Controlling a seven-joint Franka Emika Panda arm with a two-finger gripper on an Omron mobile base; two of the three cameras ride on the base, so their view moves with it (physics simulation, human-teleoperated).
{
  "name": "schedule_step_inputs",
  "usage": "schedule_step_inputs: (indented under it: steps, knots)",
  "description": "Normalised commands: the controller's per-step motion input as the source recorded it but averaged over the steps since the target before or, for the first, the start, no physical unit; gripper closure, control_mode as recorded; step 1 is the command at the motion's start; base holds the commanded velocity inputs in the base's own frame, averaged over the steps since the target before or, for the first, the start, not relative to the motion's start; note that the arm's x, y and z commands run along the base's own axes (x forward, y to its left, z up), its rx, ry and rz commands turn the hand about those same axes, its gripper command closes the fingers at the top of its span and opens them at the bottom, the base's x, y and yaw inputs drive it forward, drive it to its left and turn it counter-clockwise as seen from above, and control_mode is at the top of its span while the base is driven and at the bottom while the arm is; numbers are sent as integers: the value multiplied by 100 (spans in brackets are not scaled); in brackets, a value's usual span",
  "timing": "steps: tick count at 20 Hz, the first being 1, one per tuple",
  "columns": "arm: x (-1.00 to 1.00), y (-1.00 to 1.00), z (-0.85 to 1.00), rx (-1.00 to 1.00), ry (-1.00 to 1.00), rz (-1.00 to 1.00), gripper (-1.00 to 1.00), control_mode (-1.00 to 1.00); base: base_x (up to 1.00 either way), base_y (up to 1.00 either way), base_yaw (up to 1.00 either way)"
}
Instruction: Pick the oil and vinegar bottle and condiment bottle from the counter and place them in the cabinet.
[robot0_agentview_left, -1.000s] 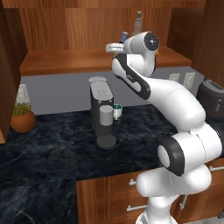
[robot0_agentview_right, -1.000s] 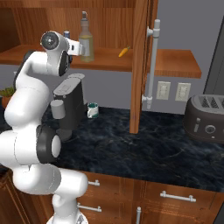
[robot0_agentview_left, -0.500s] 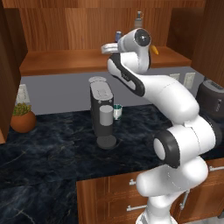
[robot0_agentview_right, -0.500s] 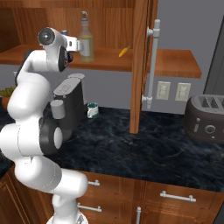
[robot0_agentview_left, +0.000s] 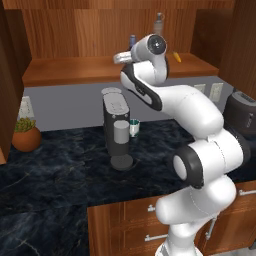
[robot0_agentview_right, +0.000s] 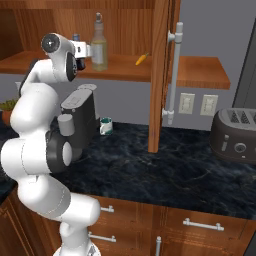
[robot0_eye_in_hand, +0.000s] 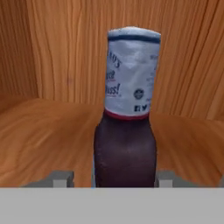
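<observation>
on the cabinet shelf: condiment bottle between parted fingers

on the wooden shelf of the cabinet (robot0_agentview_right: 125, 75), in my hand view, the condiment bottle (robot0_eye_in_hand: 127, 118) stands upright, dark purple-brown body below and a white labelled cap on top, with the wood-grain back wall behind it. the gripper (robot0_eye_in_hand: 113, 178) has one finger tip on each side of the bottle's base, and i read the fingers (robot0_eye_in_hand: 59, 178) as apart, with a sliver of shelf showing between the left tip and the glass. i cannot tell for certain whether either tip touches the bottle.

from my left base view the arm reaches up and back to the shelf, and a small blue-topped piece of the bottle (robot0_agentview_left: 132, 41) pokes up just behind the wrist. from my right base view the same bottle (robot0_agentview_right: 76, 37) peeks over the hand, just beside the oil and vinegar bottle (robot0_agentview_right: 98, 45), which stands upright on the shelf with its pale yellow liquid and grey pourer. a small yellow-orange item (robot0_agentview_right: 142, 59) lies on the shelf further along toward the cabinet door.

below, on the counter (robot0_agentview_right: 165, 170), i see a dark coffee machine (robot0_agentview_right: 80, 120) with a small cup (robot0_agentview_right: 105, 126) near it, a toaster (robot0_agentview_right: 235, 135) well off to one side, and a potted plant (robot0_agentview_left: 24, 136) at the far end.
</observation>
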Motion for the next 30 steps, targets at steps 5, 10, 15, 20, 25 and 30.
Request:
schedule_step_inputs:
  steps: [5, 10, 15, 20, 25, 30]
  knots:
    - [15, 0, -28, -1, -5, 0, -100, -100, 0, 0, 0]
    - [-6, 0, -8, 0, -11, 0, -100, -100, 0, 0, 0]
    - [-66, 11, 0, 0, -18, 0, -100, -100, 0, 0, 0]
    - [-100, 9, 0, 0, -21, 0, -100, -100, 0, 0, 0]
    - [-100, 0, 0, 3, -18, 0, -100, -100, 0, 0, 0]
    - [-79, 0, -1, 14, -2, -4, -100, -100, 0, 0, 0]
